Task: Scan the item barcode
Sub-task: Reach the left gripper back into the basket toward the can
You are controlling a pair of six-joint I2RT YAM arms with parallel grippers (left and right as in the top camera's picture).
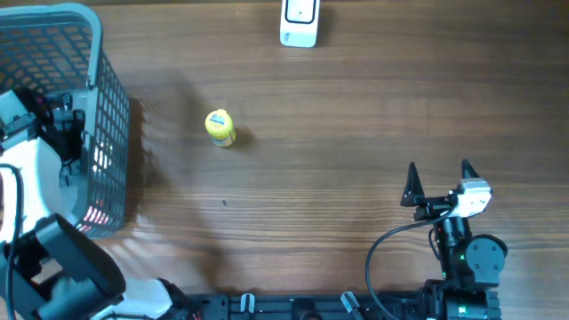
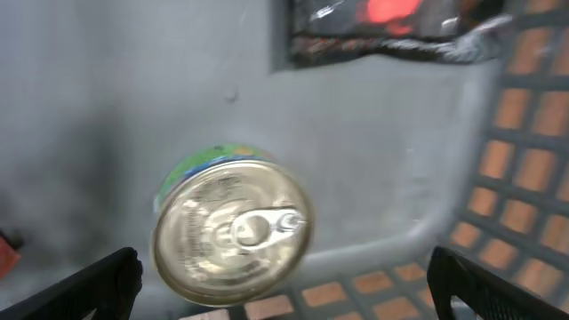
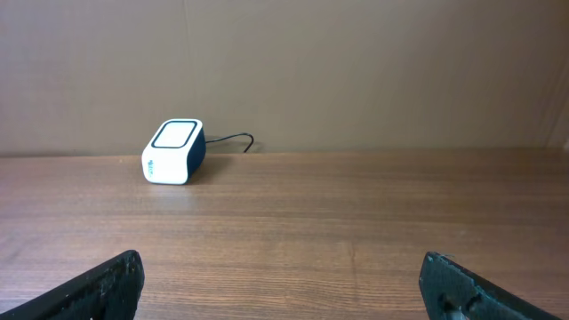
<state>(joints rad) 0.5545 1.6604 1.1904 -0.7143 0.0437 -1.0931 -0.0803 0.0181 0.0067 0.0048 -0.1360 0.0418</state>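
- Risk 1: The can [image 2: 231,231] sits ahead of the left gripper [image 2: 284,276], off-centre toward its left finger. If the fingers come down as they stand, that finger may land on the lid rather than pass beside the wall, and tip the can or push it away.
- Risk 2: The can's wall is round and smooth, so a shallow or skewed pinch would probably let it roll or slip out on the lift.
- Risk 3: The mesh wall of the basket [image 1: 111,116] lies close by the right finger, which could catch on the grid as the jaws close or rise.
- Risk 4: The lid faces the tool and the barcode is not visible. A grip across the label would likely hide it from the scanner [image 1: 299,22].
- Risk 5: A packet [image 2: 391,27] lies beyond the can and could be dragged along if the reach goes too deep.
- Pose, left arm: It is bent over the basket rim with the wrist pointing down at the basket floor. The jaws are spread wide and hold nothing. The view is blurred.
- Pose, right arm: The right gripper [image 1: 439,173] is level and well above the table [image 1: 356,116], with jaws spread and empty. The scanner is well ahead of it, to the left.
- A yellow item [image 1: 220,126] stands on the table, well apart from both tools.
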